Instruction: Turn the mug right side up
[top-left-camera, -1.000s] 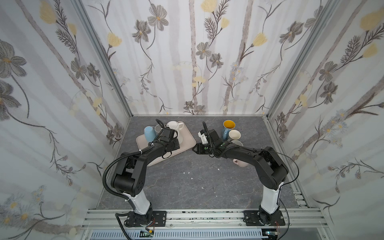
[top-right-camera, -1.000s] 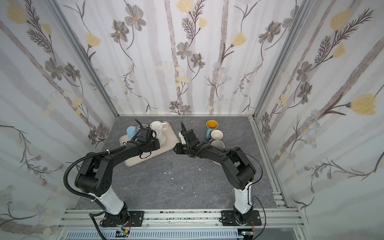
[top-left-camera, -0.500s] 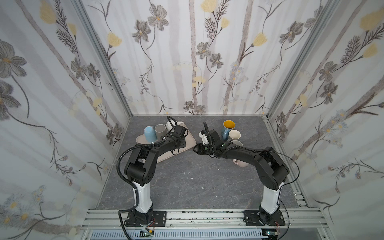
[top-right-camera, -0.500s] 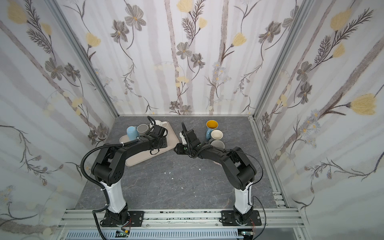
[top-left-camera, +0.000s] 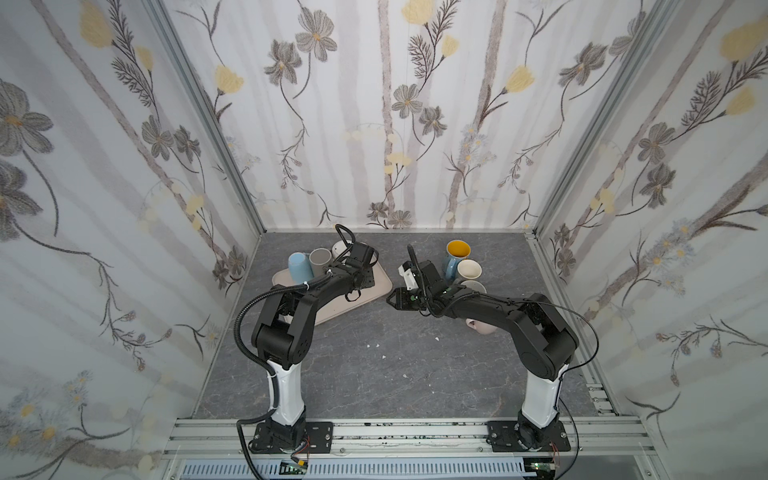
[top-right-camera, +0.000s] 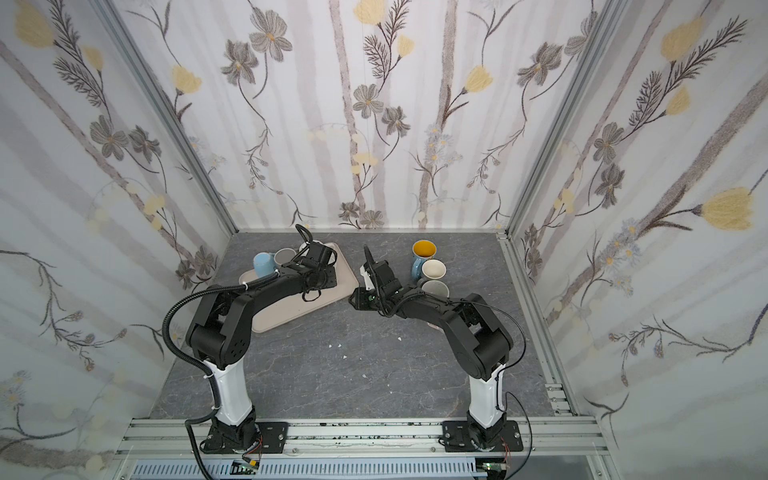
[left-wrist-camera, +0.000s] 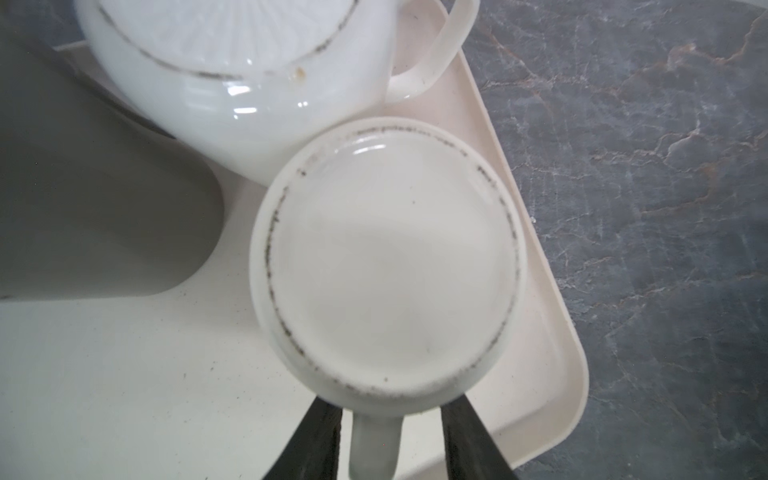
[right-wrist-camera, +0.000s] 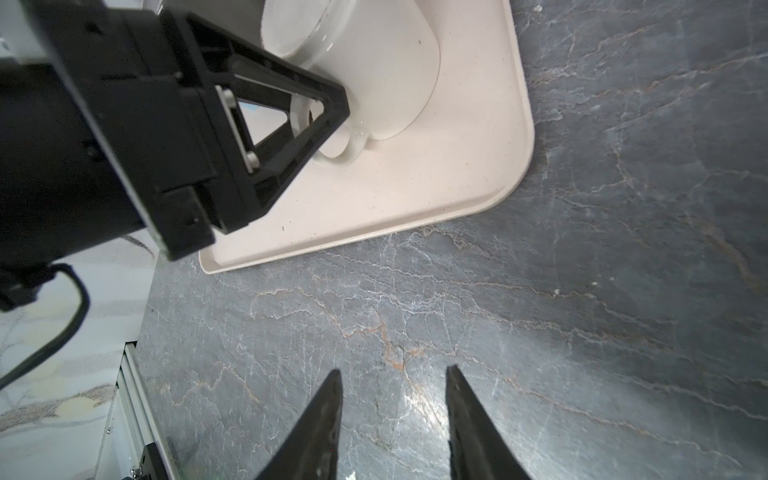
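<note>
1. The mug (left-wrist-camera: 390, 266) stands upside down, base up, on the tray (left-wrist-camera: 124, 395), close to the tray's right edge. The tray lies on the far left part of the table (right-wrist-camera: 540, 332).
2. Its handle (left-wrist-camera: 376, 449) points toward the left gripper (left-wrist-camera: 390, 409). That likely explains the approach from this side: the handle is narrow enough to pinch and can act as a lever for rotating the cup.
3. The left gripper's jaws stand partly open, one finger on each side of the handle. A gap shows on both sides, so they grip nothing yet.
4. A white mug (left-wrist-camera: 249, 83) sits just beyond the task mug on its far side, and a grey mug (left-wrist-camera: 83, 208) is to its left. With the body crowded like this, the handle looks like the freer place to take hold.
5. The right gripper (right-wrist-camera: 394, 370) hovers over bare table just right of the tray, jaws partly open and empty. It is probably parked close so it can steady or receive the mug during the flip.
6. The step in hand appears to be closing on the handle. The lift should clear the neighbouring mugs before any turning.
7. In both top views the left gripper's body covers the mug.
</note>
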